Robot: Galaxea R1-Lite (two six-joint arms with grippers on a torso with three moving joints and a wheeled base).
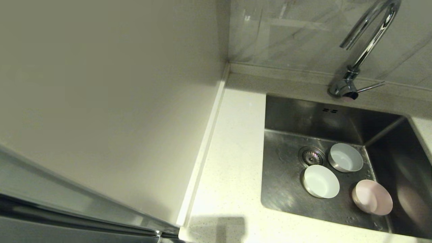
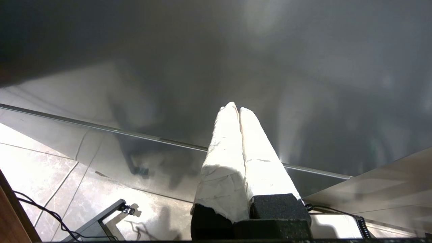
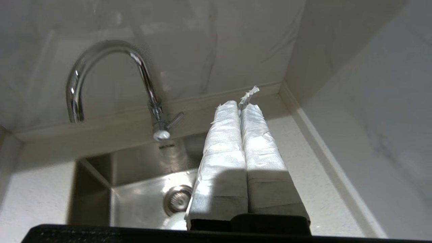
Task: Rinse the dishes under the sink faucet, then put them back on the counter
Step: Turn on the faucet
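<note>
Both claws pressed closed; three bowls (image 1: 345,157) sit in sink (image 1: 287,189).

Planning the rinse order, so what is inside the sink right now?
Inside the sink: a white bowl, a grey-blue bowl, a pale pink bowl, and the drain strainer. The floor under each bowl is covered.

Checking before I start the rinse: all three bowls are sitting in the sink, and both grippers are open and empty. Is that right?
Not quite. The pink bowl, white bowl and grey-blue bowl are indeed in the sink, but the grippers are shut, not open. The left wrist view shows the left gripper closed on nothing; the right wrist view shows the same for the right gripper.
</note>
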